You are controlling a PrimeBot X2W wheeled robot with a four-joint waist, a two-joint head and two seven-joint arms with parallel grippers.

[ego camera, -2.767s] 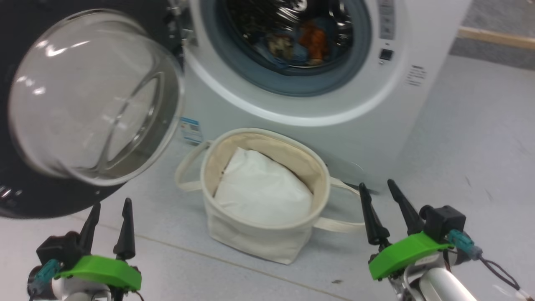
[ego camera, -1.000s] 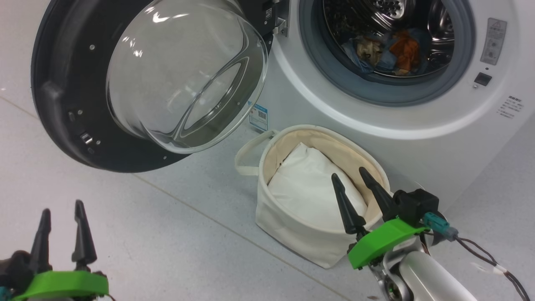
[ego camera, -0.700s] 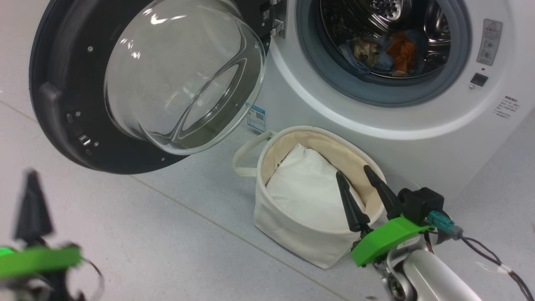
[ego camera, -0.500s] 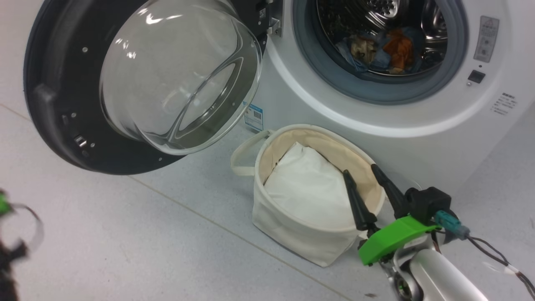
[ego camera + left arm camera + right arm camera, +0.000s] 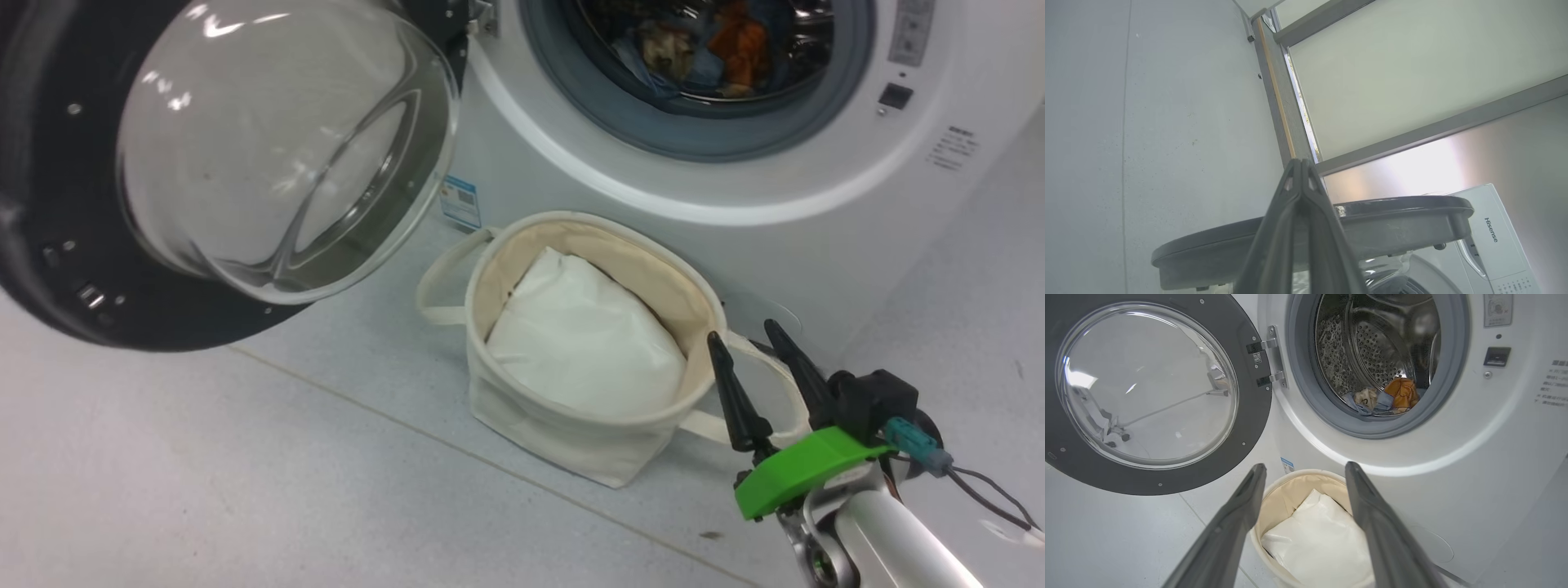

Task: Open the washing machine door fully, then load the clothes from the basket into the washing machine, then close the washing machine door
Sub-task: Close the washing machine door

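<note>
The washing machine (image 5: 653,188) stands with its door (image 5: 49,269) swung wide to the left, glass bowl facing me. The clothes (image 5: 686,45), blue with orange-brown print, lie in the steel drum; the right wrist view shows the same clothes (image 5: 1388,396). The cream basket (image 5: 490,269) sits on the floor before the machine and holds a plain white padded cloth (image 5: 584,343). My right gripper (image 5: 740,330) is open and empty at the basket's right rim, over its loop handle. My left gripper (image 5: 1300,161) is shut on nothing, pointing past the door's dark rim (image 5: 1392,216).
A blue label sticker (image 5: 461,200) sits low on the machine's front, behind the basket. Grey floor (image 5: 204,474) stretches to the left and front. The open door overhangs the floor on the left. A wall of frosted panels (image 5: 1412,73) stands beyond the door.
The head camera has shifted, sliding the whole picture. My left gripper, open a second ago, has swung out of the head view's lower left. The right gripper stays open by the basket.
</note>
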